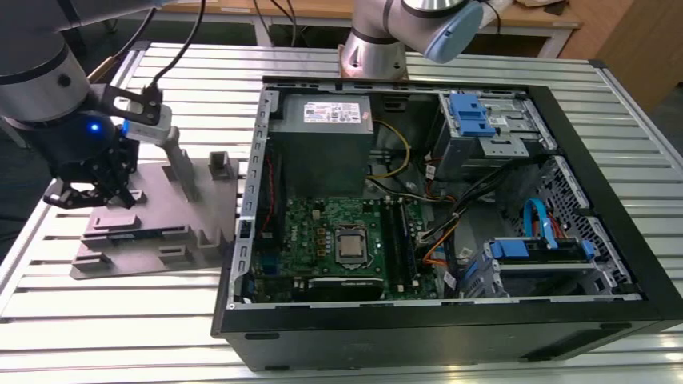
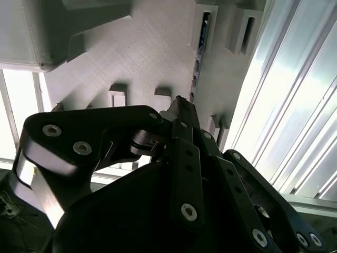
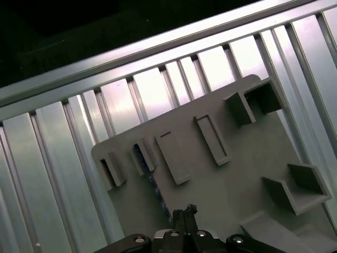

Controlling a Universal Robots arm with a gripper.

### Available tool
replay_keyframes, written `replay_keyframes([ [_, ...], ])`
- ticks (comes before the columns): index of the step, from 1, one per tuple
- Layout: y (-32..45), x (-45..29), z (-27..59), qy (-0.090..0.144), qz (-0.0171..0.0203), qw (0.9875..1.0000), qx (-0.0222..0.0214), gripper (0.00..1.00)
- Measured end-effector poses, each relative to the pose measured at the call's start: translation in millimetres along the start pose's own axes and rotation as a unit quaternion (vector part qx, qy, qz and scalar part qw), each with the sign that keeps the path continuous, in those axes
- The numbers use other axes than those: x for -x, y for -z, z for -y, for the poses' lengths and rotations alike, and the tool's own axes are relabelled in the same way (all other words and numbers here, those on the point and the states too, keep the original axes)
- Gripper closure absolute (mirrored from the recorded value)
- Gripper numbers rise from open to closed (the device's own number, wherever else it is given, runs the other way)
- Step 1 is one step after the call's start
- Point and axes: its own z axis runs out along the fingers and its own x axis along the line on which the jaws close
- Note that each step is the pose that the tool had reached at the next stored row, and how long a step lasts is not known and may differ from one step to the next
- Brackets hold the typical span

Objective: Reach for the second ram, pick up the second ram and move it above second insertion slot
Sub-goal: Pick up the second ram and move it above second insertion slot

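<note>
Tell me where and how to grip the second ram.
Pinch the second ram on its exposed long edge, mid-length, across the flat faces, coming straight down. It seems to stand on edge in the grey fixture, leaving only that edge free.

The table (image 1: 107, 320) is gleaming as bare ribbed metal, and its slats are throwing back bright, satiny light in both wrist views. On it the grey fixture plate (image 1: 160, 240) is looking like matt plastic, and a fine ridged grain is showing across its face in the second wrist view. The second ram (image 3: 152, 182) is showing as a dark bluish-green circuit-board edge with a faint sheen. The tool (image 1: 92, 194) is coming across as smooth, semi-matt black, its screw heads glinting silver. The computer case (image 1: 427, 348) is wearing matt black paint outside and dull grey sheet metal inside, with glossy blue plastic clips (image 1: 471, 114). Behind it, the robot arm (image 1: 376, 48) is shining in smooth silver metal.
</note>
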Motion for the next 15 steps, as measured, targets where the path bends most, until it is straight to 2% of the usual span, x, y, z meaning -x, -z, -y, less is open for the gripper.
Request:
replay_keyframes([
  [8,0.0,0.0,0.0,0.04,-0.0017,0.9992,0.0007,0.89],
  [10,0.0,0.0,0.0,0.058,-0.0024,0.9983,0.001,0.89],
  [15,0.0,0.0,0.0,0.075,-0.0031,0.9972,0.0013,0.89],
])
